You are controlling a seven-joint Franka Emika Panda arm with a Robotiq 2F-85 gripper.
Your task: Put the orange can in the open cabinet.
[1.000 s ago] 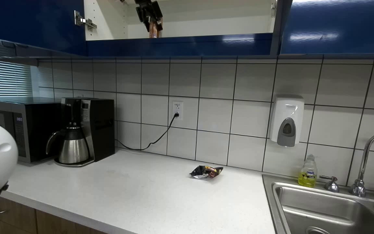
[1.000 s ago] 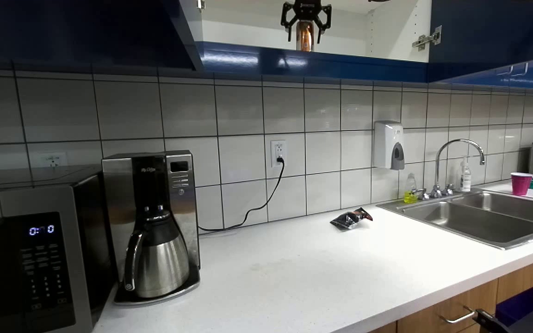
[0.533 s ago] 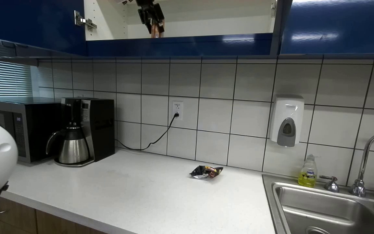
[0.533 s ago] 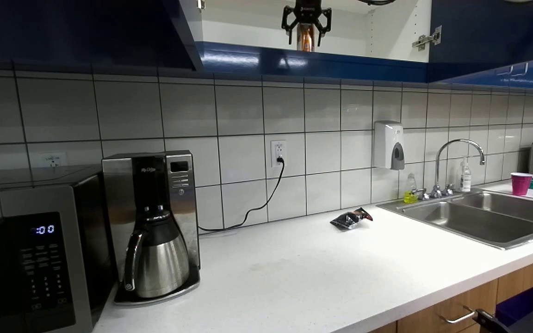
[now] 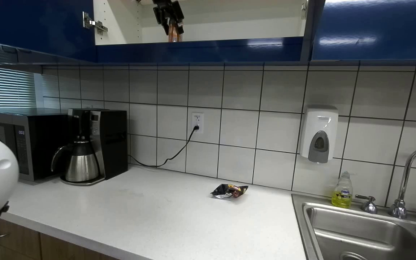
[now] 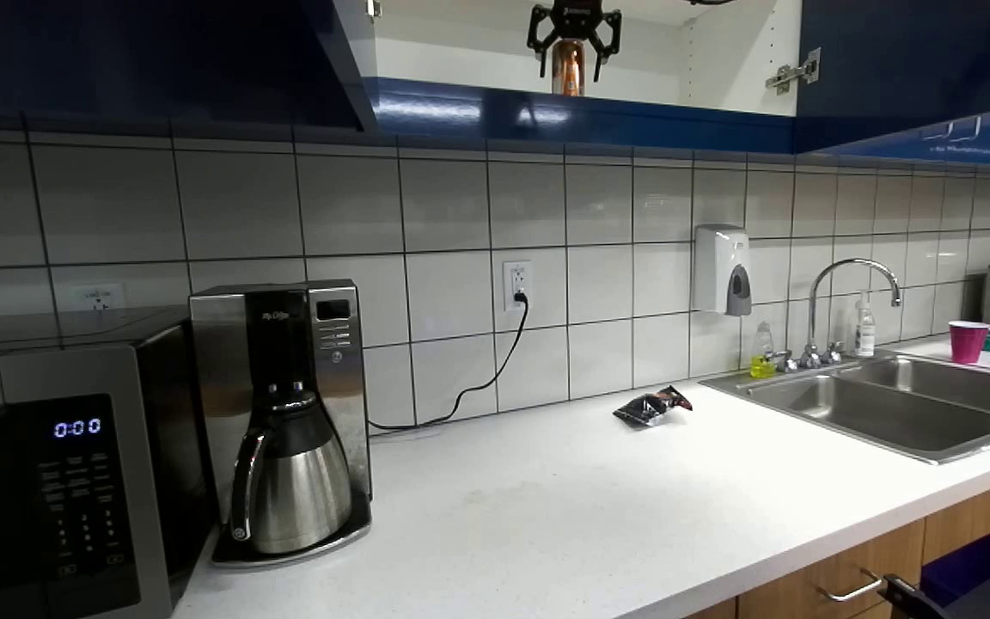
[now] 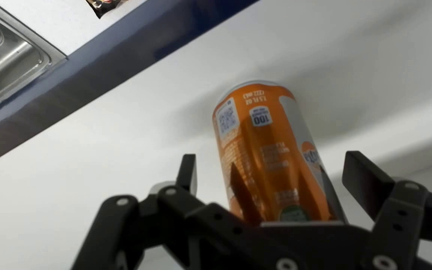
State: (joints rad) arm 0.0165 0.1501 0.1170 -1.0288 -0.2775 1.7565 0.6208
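The orange can (image 7: 272, 150) stands, upright as far as shows, on the floor (image 7: 107, 157) of the open cabinet (image 5: 222, 52), set back from the front edge (image 7: 111, 58) and well apart from both side walls (image 6: 740, 60), in practically the same spot as a second ago. Around it the gripper (image 6: 571, 76) has shifted only slightly, its jaws spread wide with a gap on either side and nothing gripped. That suggests the placing is done and only backing off remains, without tipping the can.

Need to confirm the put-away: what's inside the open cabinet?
The orange can, upright, with the open gripper straddling it. The blue front edge hides the can's base, and anything lying low, in both exterior views.
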